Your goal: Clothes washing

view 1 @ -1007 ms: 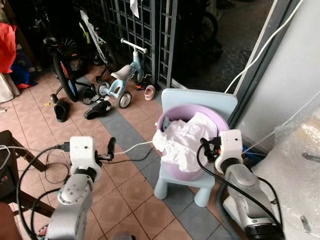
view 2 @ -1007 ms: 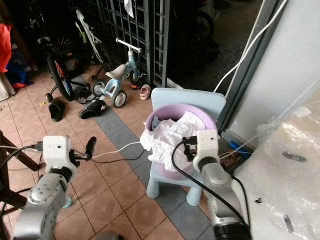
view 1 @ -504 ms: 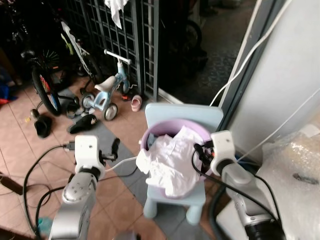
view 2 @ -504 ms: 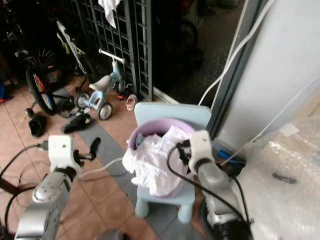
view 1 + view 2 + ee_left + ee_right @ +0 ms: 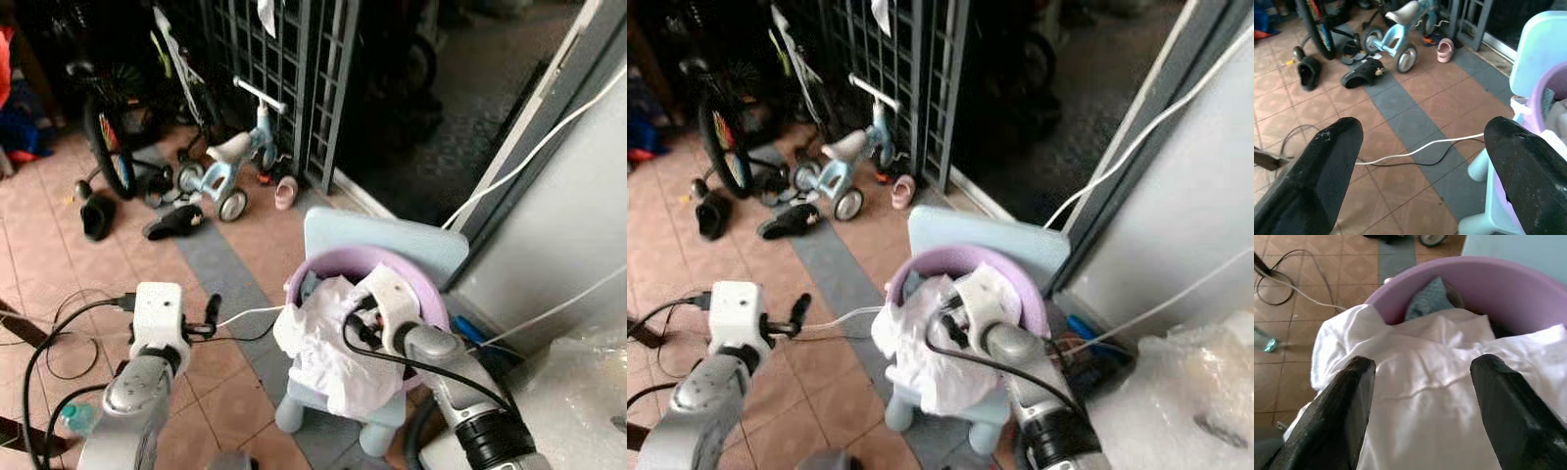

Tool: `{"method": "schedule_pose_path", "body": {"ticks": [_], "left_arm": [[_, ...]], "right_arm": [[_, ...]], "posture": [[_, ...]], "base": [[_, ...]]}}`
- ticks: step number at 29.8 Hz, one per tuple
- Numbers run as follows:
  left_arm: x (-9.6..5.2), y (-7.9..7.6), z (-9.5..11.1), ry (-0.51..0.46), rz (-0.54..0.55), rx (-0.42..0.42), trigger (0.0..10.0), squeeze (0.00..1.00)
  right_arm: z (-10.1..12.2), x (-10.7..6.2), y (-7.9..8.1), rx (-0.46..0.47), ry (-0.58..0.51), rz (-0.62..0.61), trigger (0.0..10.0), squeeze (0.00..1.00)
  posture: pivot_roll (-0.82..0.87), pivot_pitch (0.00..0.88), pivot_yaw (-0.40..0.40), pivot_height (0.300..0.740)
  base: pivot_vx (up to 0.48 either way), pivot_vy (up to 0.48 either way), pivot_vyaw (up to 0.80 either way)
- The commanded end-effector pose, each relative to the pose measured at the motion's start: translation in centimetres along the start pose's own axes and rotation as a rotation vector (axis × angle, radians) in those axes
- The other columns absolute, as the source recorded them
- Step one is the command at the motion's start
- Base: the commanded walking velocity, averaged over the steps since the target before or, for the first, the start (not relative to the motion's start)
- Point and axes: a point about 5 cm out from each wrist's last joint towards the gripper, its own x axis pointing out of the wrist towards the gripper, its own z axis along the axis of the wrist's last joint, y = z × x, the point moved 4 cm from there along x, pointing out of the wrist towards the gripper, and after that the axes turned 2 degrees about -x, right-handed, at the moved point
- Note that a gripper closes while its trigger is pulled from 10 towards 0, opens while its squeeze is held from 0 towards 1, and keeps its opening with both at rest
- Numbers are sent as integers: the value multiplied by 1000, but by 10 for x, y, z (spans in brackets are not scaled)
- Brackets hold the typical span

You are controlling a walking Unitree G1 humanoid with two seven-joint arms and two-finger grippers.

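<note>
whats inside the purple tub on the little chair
A white cloth fills the purple tub and spills over its front rim. Behind it a bit of grey-blue fabric peeks out. Anything beneath them is covered.

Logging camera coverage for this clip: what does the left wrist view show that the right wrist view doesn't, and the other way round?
Left wrist view: the small tricycle, dark sandals, a pink shoe, and the pale blue chair, seen between the open left gripper.
Right wrist view: the open right gripper above the white cloth.
Both: the purple tub, a blue-grey garment inside it, tiled floor, and white cable.
</note>
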Motion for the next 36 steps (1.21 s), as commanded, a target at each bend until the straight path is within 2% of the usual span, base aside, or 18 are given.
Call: {"method": "schedule_pose_path", "body": {"ticks": [1, 6, 11, 14, 15, 16, 17, 22, 31, 36], "left_arm": [[-7, -2, 6, -11, -5, 9, 10000, 0], [-22, 1, -1, 30, 3, 21, 10000, 0], [-38, -6, -8, 75, -53, 67, 10000, 0], [-47, -7, -13, 113, -83, 72, 10000, 0], [-48, -7, -13, 116, -82, 73, 10000, 0], [-48, -7, -13, 119, -81, 74, 10000, 0], [-48, -7, -13, 119, -79, 73, 10000, 0], [-46, -11, -10, 118, -75, 58, 10000, 0], [-39, -19, -12, 123, -91, 40, 10000, 0], [-32, -17, -8, 108, -78, 32, 10000, 0]], "right_arm": [[-6, 3, -1, 23, 31, 9, 10000, 0], [-11, 11, 8, 82, 82, 15, 10000, 0], [-30, 23, 26, 125, 189, 51, 10000, 0], [-24, 31, 24, 63, 191, 11, 10000, 0], [-23, 33, 21, 60, 197, -9, 5059, 0], [-23, 34, 20, 60, 202, -22, 5059, 0], [-22, 34, 17, 75, 208, -42, 0, 0], [-16, 35, 6, 104, 200, -96, 0, 0], [-32, 29, 3, 160, 245, -71, 0, 0], [-28, 30, -1, 166, 238, -69, 0, 0]], "posture": [[168, 72, -55, 740], [187, 109, -53, 740], [189, 166, -44, 740], [185, 191, -50, 740], [186, 194, -52, 740], [186, 194, -52, 740], [183, 198, -58, 740], [168, 198, -70, 740], [151, 178, -86, 740], [143, 155, -96, 740]], "base": [[0, 0, 0], [0, 0, 0], [0, 0, 0], [0, 0, 0], [0, 0, 0], [0, 0, 0], [0, 0, 0], [0, 0, 0], [0, 0, 0], [0, 0, 0]]}}
